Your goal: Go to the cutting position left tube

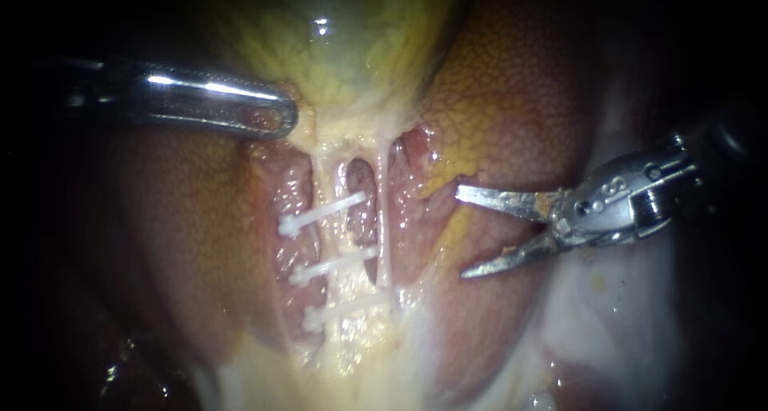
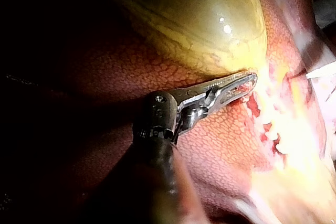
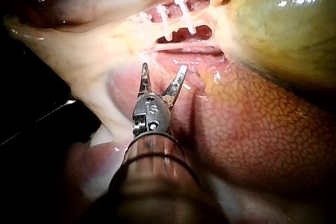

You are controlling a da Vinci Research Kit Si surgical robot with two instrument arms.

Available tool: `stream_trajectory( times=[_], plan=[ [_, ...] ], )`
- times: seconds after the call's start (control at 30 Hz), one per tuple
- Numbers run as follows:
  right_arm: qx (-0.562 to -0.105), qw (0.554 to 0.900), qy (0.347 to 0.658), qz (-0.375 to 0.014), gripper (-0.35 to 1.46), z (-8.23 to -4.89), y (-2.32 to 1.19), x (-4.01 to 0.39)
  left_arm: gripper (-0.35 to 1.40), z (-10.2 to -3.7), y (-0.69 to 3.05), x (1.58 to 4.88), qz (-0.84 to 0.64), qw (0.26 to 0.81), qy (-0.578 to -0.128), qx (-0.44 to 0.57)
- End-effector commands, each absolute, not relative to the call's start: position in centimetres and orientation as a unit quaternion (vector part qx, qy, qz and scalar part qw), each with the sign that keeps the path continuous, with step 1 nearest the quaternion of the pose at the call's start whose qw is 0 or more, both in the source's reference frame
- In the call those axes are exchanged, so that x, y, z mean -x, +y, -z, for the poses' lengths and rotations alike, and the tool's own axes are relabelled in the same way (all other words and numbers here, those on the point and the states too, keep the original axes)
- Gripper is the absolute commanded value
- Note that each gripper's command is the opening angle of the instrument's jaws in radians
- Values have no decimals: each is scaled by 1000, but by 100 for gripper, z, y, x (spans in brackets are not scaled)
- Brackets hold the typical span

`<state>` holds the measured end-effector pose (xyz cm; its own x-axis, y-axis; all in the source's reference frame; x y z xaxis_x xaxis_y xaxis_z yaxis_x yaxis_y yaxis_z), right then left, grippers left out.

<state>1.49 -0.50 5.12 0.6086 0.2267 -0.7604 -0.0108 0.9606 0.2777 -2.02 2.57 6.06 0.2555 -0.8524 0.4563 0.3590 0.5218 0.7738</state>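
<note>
while your left instrument [image 1: 272, 117] reaches in from the upper left of the frame, its jaws are clamped together on the yellowish lower edge of the gallbladder [image 1: 336, 51], which fills the top centre. below that grip, two pale tubes run down the middle of the frame. the broader one is the left tube [image 1: 324, 179], and the thinner right tube [image 1: 382, 219] lies just beside it, with a dark slot between them. three white clips [image 1: 332, 263] lie across the left tube, stacked one below another and slanting up to the right.

your right instrument [image 1: 460, 233] comes in from the right edge at mid height. its jaws are two slim blades, spread wide with nothing between them, pointing left toward the tubes. their tips sit over the liver [image 1: 512, 99], to the right of the right tube and apart from both tubes, about level with the upper two clips.

seen from the right wrist, the right instrument [image 3: 164, 69] has its blades splayed, and the clips [image 3: 173, 19] lie ahead of them, clear of the tips. seen from the left wrist, the left instrument [image 2: 248, 81] has its jaws pinched on the gallbladder's [image 2: 199, 19] rim, where it meets the mottled liver [image 2: 220, 145].
</note>
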Motion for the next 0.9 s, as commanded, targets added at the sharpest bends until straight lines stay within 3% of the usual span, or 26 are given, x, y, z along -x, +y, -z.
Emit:
stream_trajectory(
  times=[0.03,0.53,0.67,0.9],
  plan=[
    [-125,888,438,-66,141,-513,-51,-149,-35,-605,257,201,406,744,-455,-272],
    [-138,883,445,-61,138,-513,-51,-151,-35,-545,276,166,417,737,-455,-275],
    [-161,874,456,-53,133,-513,-51,-156,-35,-545,275,166,417,737,-455,-275],
    [-216,837,496,-77,129,-518,-45,-177,-35,-545,275,167,418,737,-455,-275]
  ],
)
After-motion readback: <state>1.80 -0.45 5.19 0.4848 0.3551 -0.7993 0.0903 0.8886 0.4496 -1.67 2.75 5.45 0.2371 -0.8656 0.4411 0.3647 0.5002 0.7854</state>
